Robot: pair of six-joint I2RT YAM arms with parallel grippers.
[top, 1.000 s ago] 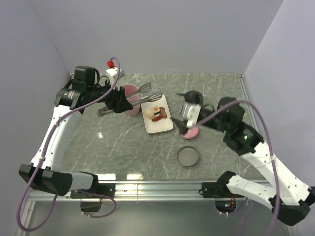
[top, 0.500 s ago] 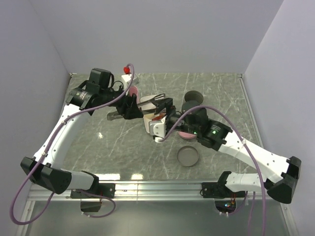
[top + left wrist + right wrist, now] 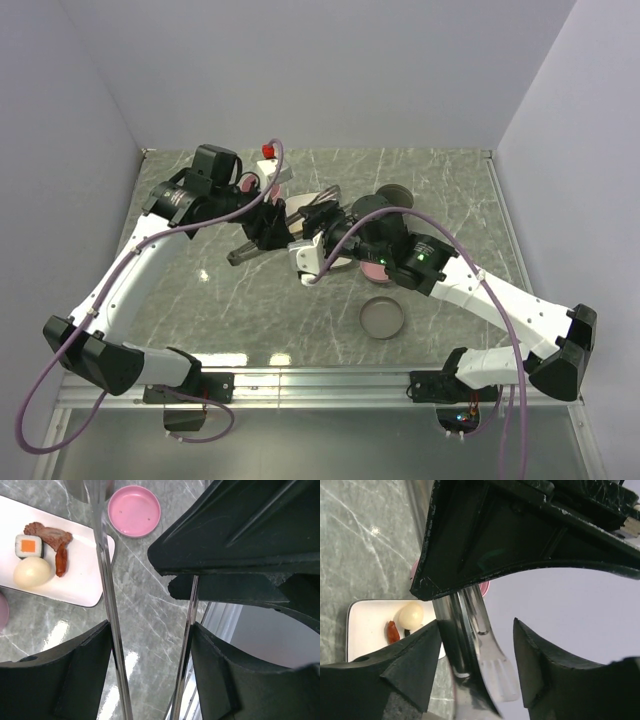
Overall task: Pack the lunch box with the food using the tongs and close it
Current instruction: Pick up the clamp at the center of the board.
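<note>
The silver tongs (image 3: 305, 205) hang over the white plate (image 3: 322, 268), with my left gripper (image 3: 268, 225) part open around their two arms (image 3: 107, 605). The tips (image 3: 492, 672) reach between the fingers of my right gripper (image 3: 476, 630). Its left finger touches them and its right finger (image 3: 545, 655) stands apart, so it is open. On the plate (image 3: 85, 587) lie the food pieces: a rice roll (image 3: 28, 546), a cream ball (image 3: 32, 571) and a meat strip (image 3: 61, 560). The round pink lunch box (image 3: 134, 511) stands open just beyond the plate.
A grey round lid (image 3: 382, 318) lies on the marble table near the front. A dark round container (image 3: 397, 193) stands behind the right arm. A pink cup (image 3: 250, 185) sits behind the left wrist. Grey walls close in three sides.
The right arm swung left from the pink box to the tongs' tips, and its jaws narrowed around them. The left arm carried the tongs rightward over the plate.
</note>
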